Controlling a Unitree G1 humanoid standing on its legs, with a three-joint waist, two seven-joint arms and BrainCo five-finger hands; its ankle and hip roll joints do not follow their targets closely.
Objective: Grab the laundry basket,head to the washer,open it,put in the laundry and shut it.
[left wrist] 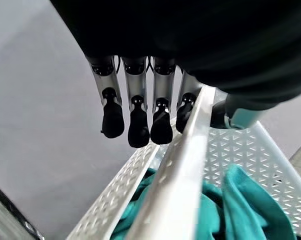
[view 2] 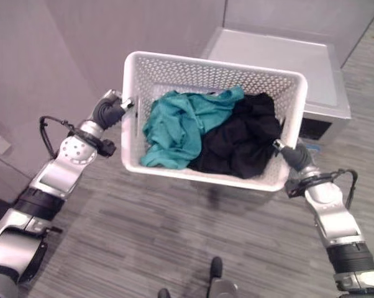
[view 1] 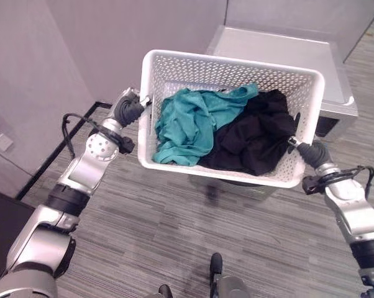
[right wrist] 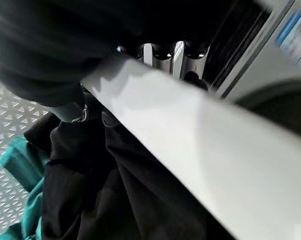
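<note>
White perforated laundry basket (view 1: 174,74), held in the air between the two hands above a grey wood-patterned floor (view 1: 174,236). Inside lie a teal garment (view 1: 190,121), toward the robot's left, and a black garment (view 1: 255,133), toward its right, the two touching near the middle. The left hand (view 1: 130,108) grips the basket's left rim: in the left wrist view its fingers (left wrist: 138,112) hang curled down the outer side of the rim while the thumb (left wrist: 240,115) sits on the inner side, pinching the edge. The right hand (view 1: 308,151) meets the right rim; in the right wrist view the thumb (right wrist: 70,107) is inside the basket against the black garment and the fingers (right wrist: 163,52) pass behind the rim, so it too clasps the edge. Beyond the basket stands a grey washer (view 1: 280,49) against the wall (view 1: 81,43). A blue-and-white label (right wrist: 293,35) on the washer front is visible, its print illegible.
</note>
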